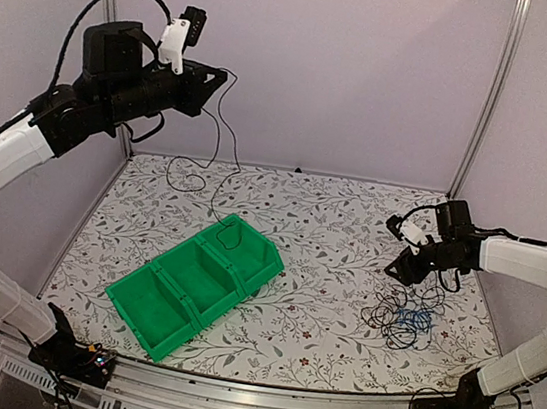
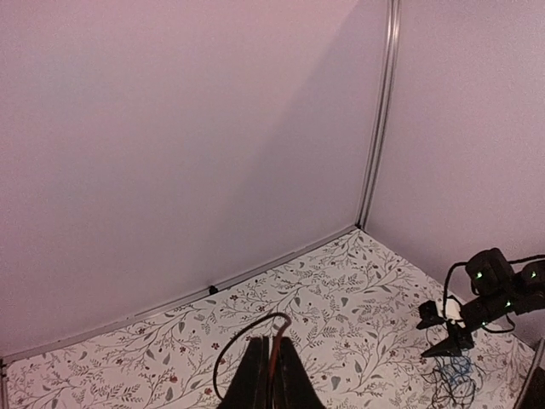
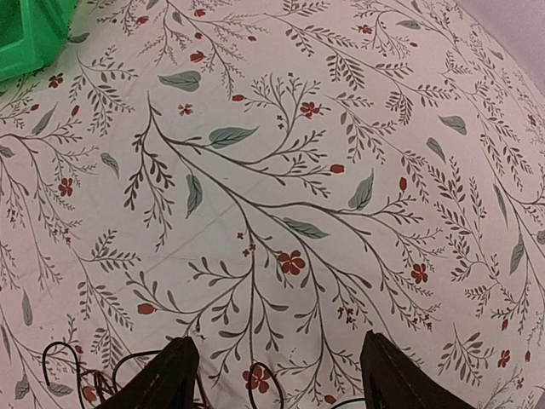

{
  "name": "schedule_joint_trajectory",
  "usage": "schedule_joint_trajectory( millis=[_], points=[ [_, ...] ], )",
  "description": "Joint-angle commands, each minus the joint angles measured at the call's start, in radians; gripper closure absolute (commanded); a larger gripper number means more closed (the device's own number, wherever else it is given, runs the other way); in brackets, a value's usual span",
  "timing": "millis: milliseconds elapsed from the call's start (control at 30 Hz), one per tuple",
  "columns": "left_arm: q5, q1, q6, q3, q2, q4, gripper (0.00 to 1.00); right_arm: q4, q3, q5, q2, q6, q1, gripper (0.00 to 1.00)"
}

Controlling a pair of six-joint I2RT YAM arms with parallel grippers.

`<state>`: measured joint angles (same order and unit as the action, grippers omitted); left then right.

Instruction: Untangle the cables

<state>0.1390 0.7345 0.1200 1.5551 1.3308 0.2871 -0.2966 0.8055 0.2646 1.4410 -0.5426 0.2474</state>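
Jaws of the left gripper [image 1: 216, 78] are clenched on one black cable [image 1: 220, 127], held high, its tail trailing into the green bin [image 1: 154, 307]. Those of the right gripper [image 1: 398, 273] are spread above the tangled cables [image 1: 403, 317] at the table's right. Should several strands be pinched together, the knot could be tightened.

Green bin on a flowered tabletop, closed in by pale walls

A green plastic bin [image 1: 154, 308] with three compartments in a row lies slantwise on the tabletop [image 1: 342, 224], left of the middle, one end toward the near left corner. The tabletop bears a white cover printed with grey leafy twigs and small red flowers. Plain lilac walls [image 1: 352, 64] stand behind and at both sides, joined by upright metal posts [image 1: 494, 92]. A slotted metal rail [image 1: 277, 407] runs along the near edge.
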Motion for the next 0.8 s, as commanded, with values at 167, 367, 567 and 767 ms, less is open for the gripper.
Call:
schedule_joint_trajectory(
  millis=[167,367,567,767],
  points=[
    [-0.053,-0.030,0.006,-0.101,0.035,-0.059,1.00,0.012,-0.007,0.002,0.029,-0.009,-0.008,0.31],
    [-0.128,-0.040,0.030,-0.148,0.089,-0.104,1.00,0.011,-0.006,0.005,0.039,-0.013,-0.008,0.31],
    [-0.210,-0.040,0.069,-0.188,0.145,-0.174,1.00,0.010,-0.006,0.011,0.044,-0.016,-0.007,0.30],
    [-0.277,-0.040,0.093,-0.277,0.186,-0.238,1.00,0.006,-0.003,0.011,0.058,-0.019,-0.008,0.30]
  ],
)
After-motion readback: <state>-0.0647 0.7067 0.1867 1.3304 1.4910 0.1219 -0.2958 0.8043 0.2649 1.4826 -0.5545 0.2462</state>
